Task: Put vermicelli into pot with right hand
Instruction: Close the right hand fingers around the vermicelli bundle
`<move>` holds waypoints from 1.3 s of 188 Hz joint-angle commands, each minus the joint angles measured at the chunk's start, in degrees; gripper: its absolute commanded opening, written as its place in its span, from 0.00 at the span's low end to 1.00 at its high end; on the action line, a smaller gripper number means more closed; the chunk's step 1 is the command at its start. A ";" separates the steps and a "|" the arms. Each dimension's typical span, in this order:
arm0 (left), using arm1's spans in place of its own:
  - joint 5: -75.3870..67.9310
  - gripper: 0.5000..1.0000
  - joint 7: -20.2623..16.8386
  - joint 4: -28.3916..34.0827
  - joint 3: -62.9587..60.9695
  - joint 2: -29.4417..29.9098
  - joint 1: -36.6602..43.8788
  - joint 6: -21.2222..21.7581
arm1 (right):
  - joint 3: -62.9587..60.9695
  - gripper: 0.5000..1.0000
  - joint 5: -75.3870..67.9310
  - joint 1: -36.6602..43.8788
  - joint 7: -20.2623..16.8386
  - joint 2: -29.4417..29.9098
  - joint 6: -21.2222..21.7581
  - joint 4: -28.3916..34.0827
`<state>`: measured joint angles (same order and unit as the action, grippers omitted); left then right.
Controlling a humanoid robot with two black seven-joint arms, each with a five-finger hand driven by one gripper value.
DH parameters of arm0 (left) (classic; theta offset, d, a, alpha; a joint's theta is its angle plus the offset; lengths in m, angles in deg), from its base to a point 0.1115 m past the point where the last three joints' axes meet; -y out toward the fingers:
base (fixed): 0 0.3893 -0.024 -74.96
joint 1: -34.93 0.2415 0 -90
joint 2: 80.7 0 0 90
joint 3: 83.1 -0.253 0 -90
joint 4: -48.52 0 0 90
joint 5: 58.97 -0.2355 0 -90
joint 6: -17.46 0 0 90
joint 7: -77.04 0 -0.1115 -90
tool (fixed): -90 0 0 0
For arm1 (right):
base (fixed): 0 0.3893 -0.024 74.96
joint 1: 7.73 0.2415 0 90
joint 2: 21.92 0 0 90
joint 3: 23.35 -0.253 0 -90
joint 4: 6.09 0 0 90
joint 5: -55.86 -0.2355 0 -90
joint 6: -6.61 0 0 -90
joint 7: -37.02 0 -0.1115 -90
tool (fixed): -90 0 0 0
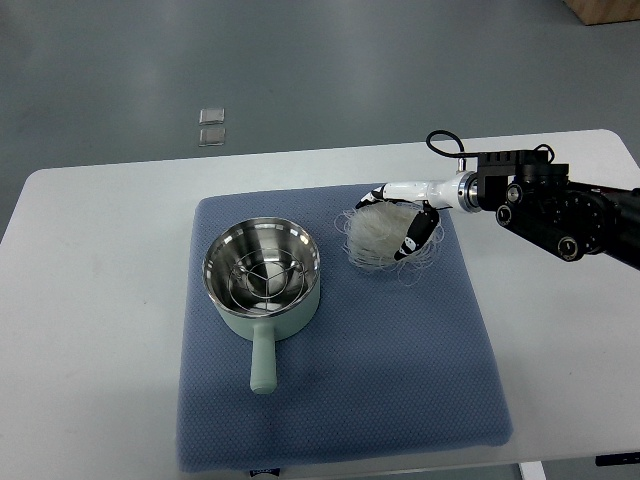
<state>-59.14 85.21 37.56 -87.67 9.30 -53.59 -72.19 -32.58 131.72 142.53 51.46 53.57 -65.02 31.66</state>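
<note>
A pale green pot (262,275) with a steel inside and a wire rack stands on the blue mat (400,370), its handle pointing toward me. To its right lies a white bundle of vermicelli (377,232) on the mat. My right hand (402,222) reaches in from the right edge and its fingers curl over and around the bundle. Whether the bundle is off the mat I cannot tell. The left arm does not show.
The mat lies on a white table (90,300). Two small clear squares (211,127) lie on the grey floor beyond the table's far edge. A black cable (445,140) loops above the right wrist.
</note>
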 commanded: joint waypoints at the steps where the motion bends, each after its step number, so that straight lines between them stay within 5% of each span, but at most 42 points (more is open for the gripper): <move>1: 0.00 1.00 0.00 0.06 0.00 0.00 0.01 0.00 | -0.09 0.85 0.00 -0.23 -0.11 0.44 -0.53 -1.46; 43: 0.00 1.00 0.00 -0.03 0.00 0.00 0.01 0.00 | -0.17 0.78 -0.09 -0.05 0.15 0.62 -1.33 -1.55; 93: 0.00 1.00 0.00 -0.03 0.00 0.00 0.01 0.00 | -0.09 0.41 -0.09 -0.32 0.24 0.62 -1.33 -1.55; 125: 0.00 1.00 0.00 -0.03 0.00 0.00 -0.08 0.00 | 0.00 0.00 -0.09 -0.67 0.24 0.62 -1.24 -1.55; 244: 0.00 1.00 0.00 0.06 0.00 0.00 0.01 0.00 | 0.71 0.00 -0.09 0.82 0.42 0.09 -1.33 -1.55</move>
<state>-59.14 85.21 37.58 -87.67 9.30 -53.58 -72.19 -31.59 131.72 142.58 51.78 53.76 -66.33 30.12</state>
